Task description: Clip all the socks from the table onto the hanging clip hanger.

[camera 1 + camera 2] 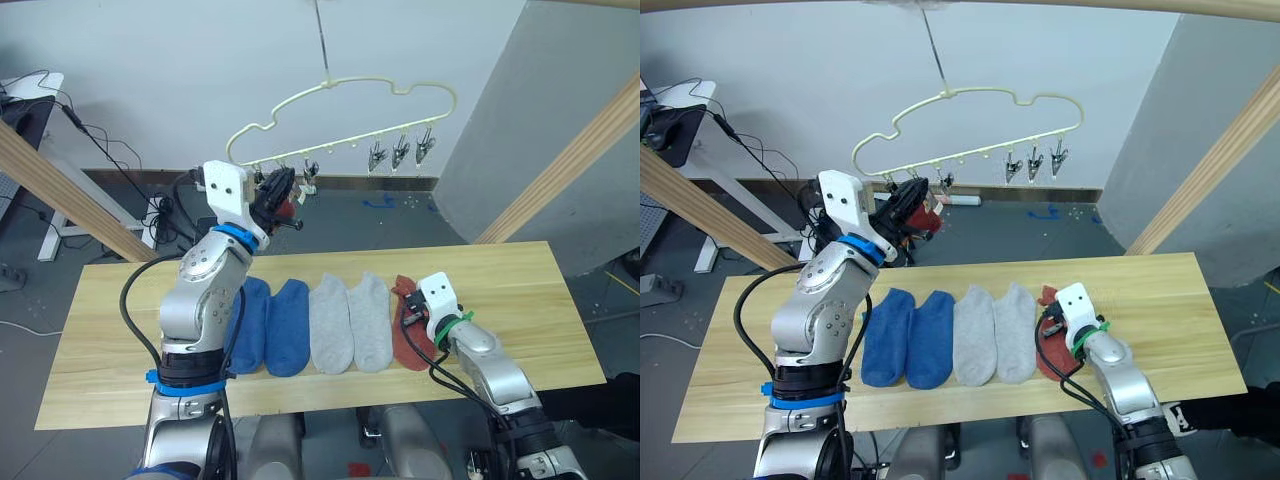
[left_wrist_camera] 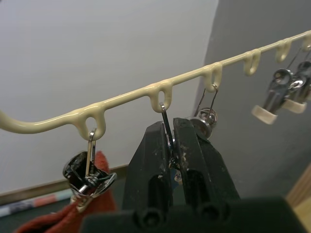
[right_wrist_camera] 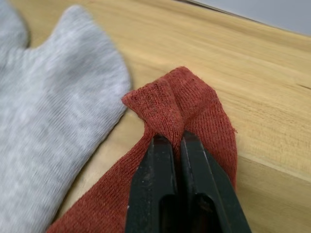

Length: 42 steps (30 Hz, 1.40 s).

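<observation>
While the right gripper [image 3: 181,145] pinches a fold of the red sock [image 3: 194,116] on the table [image 1: 520,290], the thin pinch may slip when lifted. That arm reaches low. The left gripper [image 2: 170,145], raised high, squeezes a clip [image 2: 167,138] on the clip hanger [image 1: 340,90], which may swing away. Another red sock [image 2: 99,167] hangs clipped beside it. Blue socks [image 1: 270,325] and grey socks [image 1: 350,320] lie flat.

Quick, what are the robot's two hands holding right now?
Left tool: shut on a metal clip of the clip hanger.
Right tool: shut, pinching the rust red sock on the table.
</observation>
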Motion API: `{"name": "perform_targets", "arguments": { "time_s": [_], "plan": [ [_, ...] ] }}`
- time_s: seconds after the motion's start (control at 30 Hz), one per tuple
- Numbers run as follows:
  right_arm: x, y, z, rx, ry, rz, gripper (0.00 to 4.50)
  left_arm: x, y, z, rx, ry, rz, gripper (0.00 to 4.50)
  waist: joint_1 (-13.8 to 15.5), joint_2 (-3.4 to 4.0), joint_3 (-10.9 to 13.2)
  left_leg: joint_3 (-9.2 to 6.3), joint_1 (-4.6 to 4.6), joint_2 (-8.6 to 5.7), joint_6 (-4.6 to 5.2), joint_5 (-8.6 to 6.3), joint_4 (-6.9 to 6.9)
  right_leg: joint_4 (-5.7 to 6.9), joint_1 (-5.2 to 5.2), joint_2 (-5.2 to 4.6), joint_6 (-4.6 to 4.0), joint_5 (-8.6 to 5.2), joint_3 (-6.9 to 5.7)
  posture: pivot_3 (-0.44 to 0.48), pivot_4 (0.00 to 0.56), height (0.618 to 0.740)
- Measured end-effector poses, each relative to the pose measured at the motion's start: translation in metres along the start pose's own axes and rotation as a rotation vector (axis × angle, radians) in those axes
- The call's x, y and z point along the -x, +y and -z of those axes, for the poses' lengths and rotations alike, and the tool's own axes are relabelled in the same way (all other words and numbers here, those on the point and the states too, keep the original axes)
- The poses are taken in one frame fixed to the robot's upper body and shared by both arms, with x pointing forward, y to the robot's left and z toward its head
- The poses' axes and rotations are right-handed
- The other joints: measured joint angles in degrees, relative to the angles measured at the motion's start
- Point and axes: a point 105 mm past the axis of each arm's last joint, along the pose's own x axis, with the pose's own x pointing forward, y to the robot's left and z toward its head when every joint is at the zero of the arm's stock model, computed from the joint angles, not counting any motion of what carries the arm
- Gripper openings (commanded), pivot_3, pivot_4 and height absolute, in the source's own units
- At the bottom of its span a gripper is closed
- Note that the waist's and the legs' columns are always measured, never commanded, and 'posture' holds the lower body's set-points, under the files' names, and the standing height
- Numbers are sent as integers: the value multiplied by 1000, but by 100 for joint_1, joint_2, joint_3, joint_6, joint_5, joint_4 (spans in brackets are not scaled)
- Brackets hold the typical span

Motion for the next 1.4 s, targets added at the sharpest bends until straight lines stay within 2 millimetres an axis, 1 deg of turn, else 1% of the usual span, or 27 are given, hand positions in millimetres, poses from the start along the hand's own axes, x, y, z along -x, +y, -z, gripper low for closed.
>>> {"name": "perform_targets", "arguments": {
  "time_s": [0.07, 0.17, 0.2, 0.27, 0.3, 0.33, 0.37, 0.43, 0.6, 0.7, 0.77, 0.93, 1.4],
  "plan": [
    [-1, 5, -17, 69, -51, -32, 27, 1, 1, -2, 17, 4, 4, 0, -14, 0, 0, -1, 0, 1, -1, 0, 0, 1, -1, 2, 0, 0, 0, -113, 313, 740],
    [-7, 20, -69, 190, -206, -87, 27, 0, -1, -2, 41, 18, 23, 0, -27, -1, 0, -1, 0, 0, -2, 2, 1, 8, -6, 4, 0, 0, -1, -112, 310, 740],
    [-7, 24, -84, 213, -258, -95, 27, 0, -3, -1, 51, 23, 31, 0, -20, -1, 0, -3, 0, 1, -3, 2, 0, 9, -6, 4, 0, 0, -2, -112, 306, 740],
    [-12, 39, -116, 228, -357, -124, 27, 0, -4, -2, 67, 28, 36, 0, -14, -2, 0, -2, -3, 2, -4, 2, 0, 8, -9, 3, 0, 0, -2, -111, 303, 740],
    [-12, 42, -121, 230, -375, -130, 27, 0, -4, -2, 69, 29, 38, 0, -12, -2, 0, -2, -4, 2, -4, 2, 0, 8, -9, 3, 0, 0, -1, -111, 303, 740],
    [-14, 52, -132, 225, -409, -149, 27, 0, -5, -2, 71, 30, 40, 0, -8, -2, 0, -3, -5, 2, -5, 2, 0, 7, -10, 2, 0, 0, -2, -111, 303, 740],
    [-15, 59, -138, 222, -430, -164, 27, -1, -5, -2, 73, 32, 43, 0, -5, -2, -1, -2, -6, 2, -5, 1, 0, 6, -12, 1, 0, 0, -1, -109, 299, 740],
    [-18, 66, -143, 217, -445, -184, 27, 0, -7, -2, 81, 36, 50, 0, 8, -2, -1, 0, -10, 0, -5, 1, 1, 3, -12, -5, -1, 1, -2, -107, 299, 740],
    [-21, 73, -153, 198, -468, -198, 27, 0, -10, -4, 98, 35, 56, 0, 61, -2, -1, 1, -11, -4, -5, 1, 4, 4, -13, -12, -10, 7, -2, -104, 296, 740],
    [-21, 78, -166, 189, -507, -211, 27, -1, -13, -2, 112, 40, 57, 0, 66, -2, -1, 0, -10, -2, -4, 1, 3, 13, -18, -10, -7, 5, -4, -101, 295, 740],
    [-20, 80, -171, 173, -528, -213, 27, 0, -14, -2, 113, 45, 57, 0, 75, -2, -1, -3, -10, -1, -4, 1, 3, 15, -18, -8, -8, 6, -5, -101, 295, 740],
    [-19, 80, -177, 130, -555, -201, 27, 0, -13, -2, 115, 46, 51, 0, 83, -2, -1, 0, -10, -1, -5, 1, 4, 15, -18, -9, -15, 10, -3, -98, 296, 740],
    [-18, 85, -185, 73, -592, -184, 27, 2, -12, 0, 123, 45, 35, 0, 83, -2, -1, -1, -10, -1, -4, 1, 6, 18, -18, -9, -19, 12, -4, -90, 295, 740]
  ]
}}
